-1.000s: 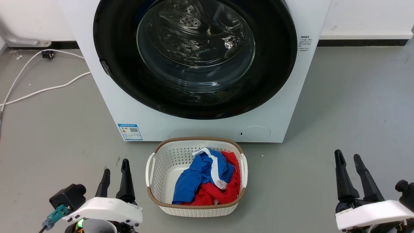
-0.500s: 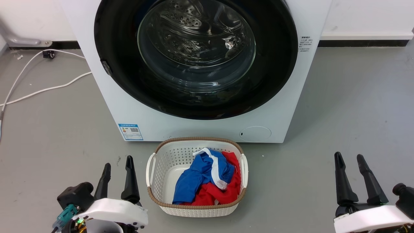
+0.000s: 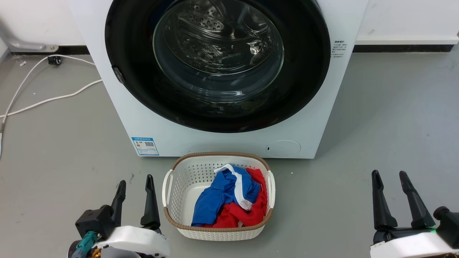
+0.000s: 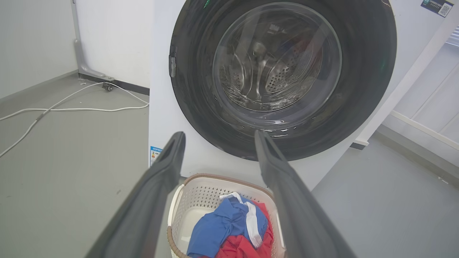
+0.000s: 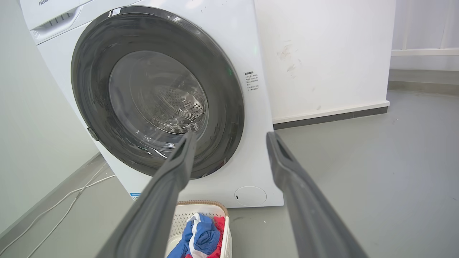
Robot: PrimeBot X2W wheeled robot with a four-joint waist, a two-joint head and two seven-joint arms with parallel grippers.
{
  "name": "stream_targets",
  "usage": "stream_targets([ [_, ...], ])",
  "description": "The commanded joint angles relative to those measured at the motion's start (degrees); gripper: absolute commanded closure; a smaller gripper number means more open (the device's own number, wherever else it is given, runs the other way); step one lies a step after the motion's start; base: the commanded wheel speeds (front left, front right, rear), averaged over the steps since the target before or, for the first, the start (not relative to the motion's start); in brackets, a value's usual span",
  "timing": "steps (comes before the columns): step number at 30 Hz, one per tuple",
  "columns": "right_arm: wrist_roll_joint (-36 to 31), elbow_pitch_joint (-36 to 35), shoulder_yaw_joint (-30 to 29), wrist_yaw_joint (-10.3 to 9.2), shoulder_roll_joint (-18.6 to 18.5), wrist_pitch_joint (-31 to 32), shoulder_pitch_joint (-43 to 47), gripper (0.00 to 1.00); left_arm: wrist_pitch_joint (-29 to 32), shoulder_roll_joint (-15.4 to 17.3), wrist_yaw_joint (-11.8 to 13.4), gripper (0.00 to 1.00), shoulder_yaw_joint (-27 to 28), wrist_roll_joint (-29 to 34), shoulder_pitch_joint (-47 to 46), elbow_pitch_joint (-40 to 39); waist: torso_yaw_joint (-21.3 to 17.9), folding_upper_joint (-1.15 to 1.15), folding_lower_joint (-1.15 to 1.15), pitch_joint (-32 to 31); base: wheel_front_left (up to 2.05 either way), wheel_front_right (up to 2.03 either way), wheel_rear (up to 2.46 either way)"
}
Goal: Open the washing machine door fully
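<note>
The white washing machine (image 3: 222, 143) stands straight ahead, its front seen too in the left wrist view (image 4: 161, 118) and the right wrist view (image 5: 251, 150). Its washing machine door (image 3: 143, 89), a glossy black disc with a clear glass bowl, lies flat against the front, shut (image 4: 358, 89) (image 5: 93, 118). A small latch tab sits on the door's left rim. My left gripper (image 3: 135, 182) hovers open at the lower left, well short of the door (image 4: 219, 138). At the lower right, my right gripper (image 3: 389, 176) is open as well (image 5: 231, 138). Both hold nothing.
A white perforated laundry basket (image 3: 172, 186) with blue, red and white clothes sits on the grey floor directly before the machine, between my grippers. White cables (image 3: 46, 98) trail across the floor at the left. A wall with dark skirting runs behind.
My left gripper has slid right, towards the basket. My right gripper has edged slightly right and lower. The door has not moved.
</note>
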Motion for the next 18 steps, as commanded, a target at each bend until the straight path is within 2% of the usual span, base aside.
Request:
stream_targets([
  [1, -1.1, -0.8, 0.0, 0.1, 0.1, -0.5, 0.4, 0.0, -0.4, 0.1, 0.0, 0.0, 0.0, 1.2, 0.3, -0.6, 0.0, 0.0, 0.0, 0.0, 0.0, 0.0, 0.0],
  [18, -8.0, -2.0, -0.5, 0.11, 0.1, -2.6, 2.0, 0.0, -2.5, -1.1, -0.5, 0.0, 0.6, 9.5, 1.7, -0.2, 0.4, 0.0, 0.0, -0.1, 0.0, 0.0, 0.0],
])
